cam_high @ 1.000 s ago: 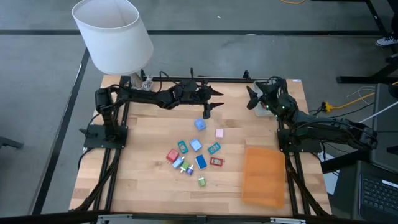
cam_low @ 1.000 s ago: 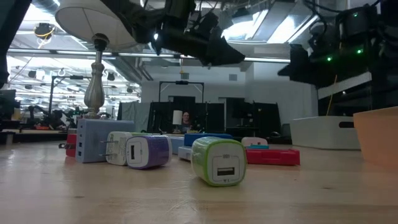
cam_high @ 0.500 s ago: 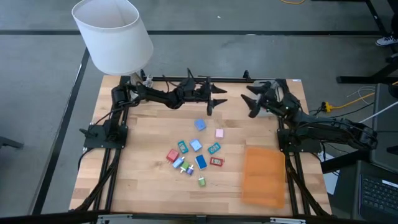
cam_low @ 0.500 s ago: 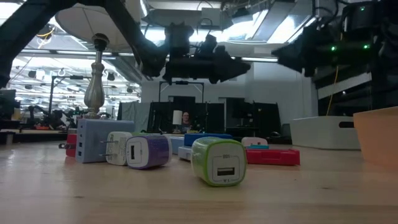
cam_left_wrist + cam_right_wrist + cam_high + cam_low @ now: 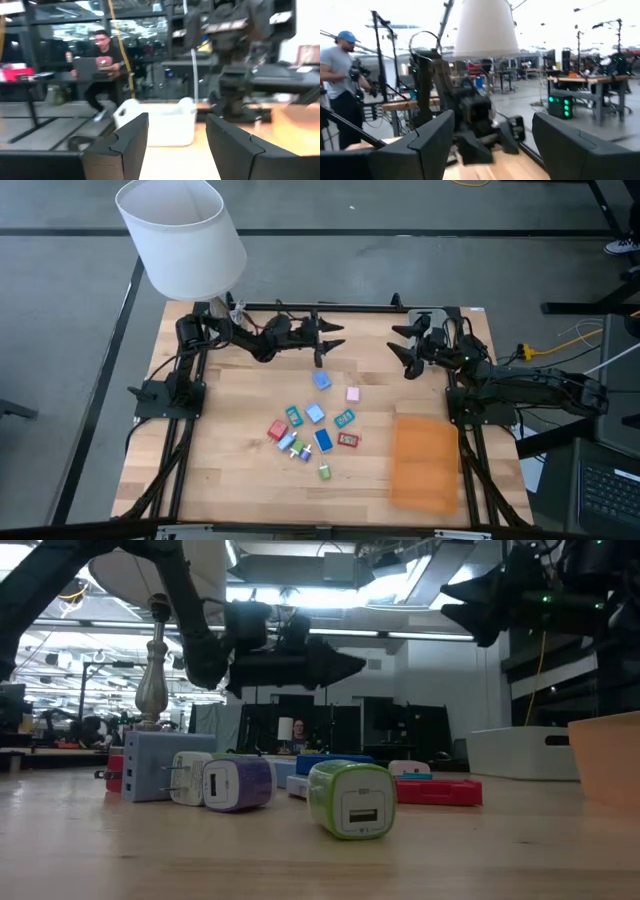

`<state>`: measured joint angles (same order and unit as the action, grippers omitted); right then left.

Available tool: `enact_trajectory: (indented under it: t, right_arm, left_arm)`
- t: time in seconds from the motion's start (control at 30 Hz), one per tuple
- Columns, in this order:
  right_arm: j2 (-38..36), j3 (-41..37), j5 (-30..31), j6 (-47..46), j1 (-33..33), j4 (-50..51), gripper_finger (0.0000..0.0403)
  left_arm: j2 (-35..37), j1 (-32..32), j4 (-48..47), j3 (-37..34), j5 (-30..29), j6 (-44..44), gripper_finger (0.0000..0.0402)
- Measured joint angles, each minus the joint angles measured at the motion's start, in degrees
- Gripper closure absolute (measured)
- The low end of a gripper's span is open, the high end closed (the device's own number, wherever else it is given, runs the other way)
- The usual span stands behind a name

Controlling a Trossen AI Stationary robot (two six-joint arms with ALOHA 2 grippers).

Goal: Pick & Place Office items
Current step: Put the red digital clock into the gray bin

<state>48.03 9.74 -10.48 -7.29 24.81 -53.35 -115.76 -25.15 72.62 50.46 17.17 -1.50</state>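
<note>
Grey floor (image 5: 400,270) surrounds the table; a white-shaded lamp (image 5: 180,235) stands behind.

Robotics lab: rows of workbenches (image 5: 580,80), equipment racks, person at laptop (image 5: 100,65), overhead strip lighting.

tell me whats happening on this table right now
Nothing is being held yet. The left gripper and the right gripper both hang open above the far side of the wooden table, facing each other. The office items, small colourful pieces, lie in a loose cluster mid-table, untouched. An orange bin sits to their right, in front of the right arm, and a lamp stands at the far left corner.
</note>
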Motion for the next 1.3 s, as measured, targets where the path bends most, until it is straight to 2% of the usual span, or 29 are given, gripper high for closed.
enact_trajectory:
  t: [0.17,0.33,0.47,0.53,0.63,0.7,0.83,0.9,1.03,1.17,1.3]
  right_arm:
    - [0.0,0.0,1.56,-0.02,-1.81,-2.32,0.014]
    - [0.0,0.0,1.64,-0.32,-2.64,-2.32,0.014]
    - [0.09,1.88,1.13,-1.98,-3.96,3.05,0.014]
    - [1.13,3.7,3.35,-3.58,-5.94,7.68,0.014]
    - [4.57,5.26,6.34,-5.76,-11.79,11.74,0.014]
    - [7.74,5.92,9.43,-6.21,-16.87,11.49,0.014]
    - [15.36,8.27,18.09,-5.75,-27.49,11.33,0.014]
    - [19.54,10.36,21.28,-5.34,-31.54,10.96,0.014]
    - [27.4,16.41,22.08,-4.82,-36.85,10.85,0.014]
    - [32.87,22.23,22.06,-0.99,-39.73,11.49,0.014]
    - [35.25,24.76,22.1,0.74,-41.05,11.79,0.014]
  left_arm:
    - [1.04,1.86,-12.95,-0.09,-1.13,-7.23,0.0208]
    - [7.97,6.87,-26.24,0.0,-4.74,-17.58,0.0208]
    - [14.4,10.52,-36.86,0.02,-12.04,-22.2,0.0208]
    - [17.17,11.98,-41.14,0.02,-15.5,-24.31,0.0208]
    - [20.0,13.3,-43.39,0.02,-16.67,-24.36,0.0208]
    - [20.65,13.79,-42.51,-0.26,-15.23,-22.46,0.0208]
    - [21.02,15.41,-39.45,-3.12,-15.5,-17.06,0.0208]
    - [21.23,17.23,-38.59,-4.55,-19.52,-15.74,0.0208]
    - [22.01,22.66,-37.88,-6.67,-27.32,-13.3,0.0208]
    - [23.4,28.5,-38.27,-7.08,-34.1,-12.31,0.0208]
    - [24.92,33.08,-40.34,-7.1,-41.99,-10.91,0.0208]
